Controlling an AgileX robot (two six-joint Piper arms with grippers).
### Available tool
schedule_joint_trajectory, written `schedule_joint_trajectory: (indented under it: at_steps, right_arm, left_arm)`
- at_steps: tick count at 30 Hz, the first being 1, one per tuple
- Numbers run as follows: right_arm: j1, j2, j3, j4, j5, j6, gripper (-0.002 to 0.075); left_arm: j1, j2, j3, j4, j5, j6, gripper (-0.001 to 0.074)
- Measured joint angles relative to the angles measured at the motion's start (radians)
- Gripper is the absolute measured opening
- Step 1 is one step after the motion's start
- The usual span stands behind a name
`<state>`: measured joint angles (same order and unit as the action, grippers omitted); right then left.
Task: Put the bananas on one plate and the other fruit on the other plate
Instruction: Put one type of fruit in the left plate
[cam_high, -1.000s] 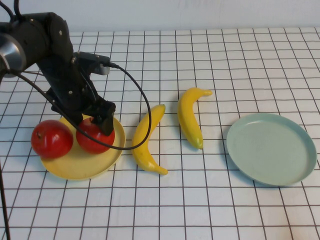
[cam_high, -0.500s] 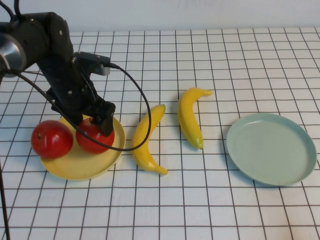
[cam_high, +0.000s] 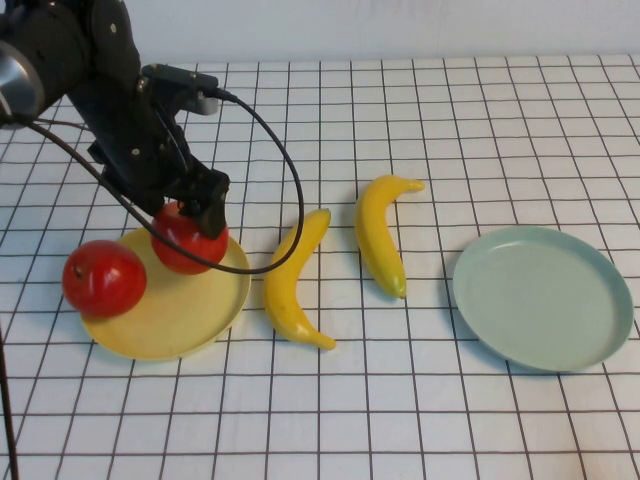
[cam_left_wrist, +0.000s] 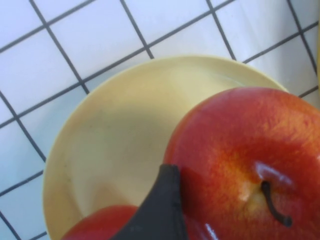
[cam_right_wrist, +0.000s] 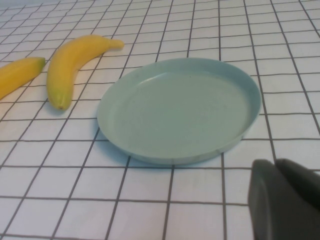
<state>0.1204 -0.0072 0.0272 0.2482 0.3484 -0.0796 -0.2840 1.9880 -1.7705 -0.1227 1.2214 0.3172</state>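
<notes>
plate: pale blue-green plate (cam_right_wrist: 180, 112), round, shallow, raised rim, nothing on it
surface: white table (cam_right_wrist: 200, 200) with dark grid lines, plate sits flat on it
banana 1: whole yellow banana (cam_right_wrist: 75, 62), greenish tip, just beside plate, not touching
banana 2: second banana (cam_right_wrist: 17, 74), only one end visible at frame edge, near the first, apart
gripper: right gripper (cam_right_wrist: 286, 200), dark fingers pressed together, close to plate rim, apart from it, holding nothing

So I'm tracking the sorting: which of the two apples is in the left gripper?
The apple over the yellow plate's far side, nearer the bananas; the left gripper clasps it. The other apple sits untouched on the plate's outer edge.
</notes>
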Motion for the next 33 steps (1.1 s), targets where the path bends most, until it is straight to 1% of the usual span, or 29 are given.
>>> schedule_joint_trajectory:
  at_steps: [20,33]
  right_arm:
    - [0.000,0.000,0.000,0.000,0.000,0.000,-0.0017]
    - [0.000,0.000,0.000,0.000,0.000,0.000,-0.0017]
  left_arm:
    - [0.000,0.002,0.000,0.039,0.002,-0.035,0.0668]
    - [0.000,0.012,0.048,0.041,0.002,-0.036,0.0668]
